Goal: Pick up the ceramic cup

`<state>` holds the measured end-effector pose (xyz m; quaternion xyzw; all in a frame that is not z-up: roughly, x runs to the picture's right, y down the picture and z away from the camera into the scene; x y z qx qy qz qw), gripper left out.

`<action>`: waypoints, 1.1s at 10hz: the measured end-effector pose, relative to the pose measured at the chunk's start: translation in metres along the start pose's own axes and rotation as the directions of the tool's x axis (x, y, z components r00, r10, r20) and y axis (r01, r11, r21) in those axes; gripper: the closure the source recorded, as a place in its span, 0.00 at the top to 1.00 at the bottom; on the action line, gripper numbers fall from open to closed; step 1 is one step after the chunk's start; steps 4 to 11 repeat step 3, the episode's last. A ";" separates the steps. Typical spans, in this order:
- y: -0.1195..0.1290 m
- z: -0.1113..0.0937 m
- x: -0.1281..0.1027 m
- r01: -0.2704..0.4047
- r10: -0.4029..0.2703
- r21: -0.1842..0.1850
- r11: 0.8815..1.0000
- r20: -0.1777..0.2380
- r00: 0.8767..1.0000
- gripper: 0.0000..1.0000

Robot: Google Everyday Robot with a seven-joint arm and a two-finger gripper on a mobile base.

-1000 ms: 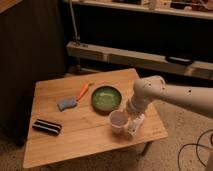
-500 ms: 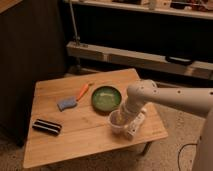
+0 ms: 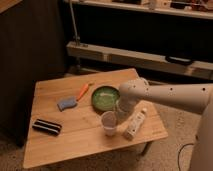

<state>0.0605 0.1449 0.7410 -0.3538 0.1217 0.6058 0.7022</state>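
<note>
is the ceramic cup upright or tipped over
Upright: the ceramic cup stands on the table, rim up, with the gripper right beside it.

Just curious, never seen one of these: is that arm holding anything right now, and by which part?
It cannot be told. The gripper sits right beside the small white ceramic cup, near its rim, on the wooden table.

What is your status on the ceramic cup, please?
Pincer down at the ceramic cup, right side. Cup upright on the table. White bottle lying close on its right; green plate just behind.
</note>
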 end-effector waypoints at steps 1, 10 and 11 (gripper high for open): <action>0.004 -0.019 -0.001 0.003 -0.003 -0.007 1.000 0.012 1.000 0.00; 0.015 -0.054 -0.006 0.028 -0.026 -0.042 0.999 0.046 0.999 0.00; 0.015 -0.054 -0.006 0.028 -0.026 -0.042 0.999 0.046 0.999 0.00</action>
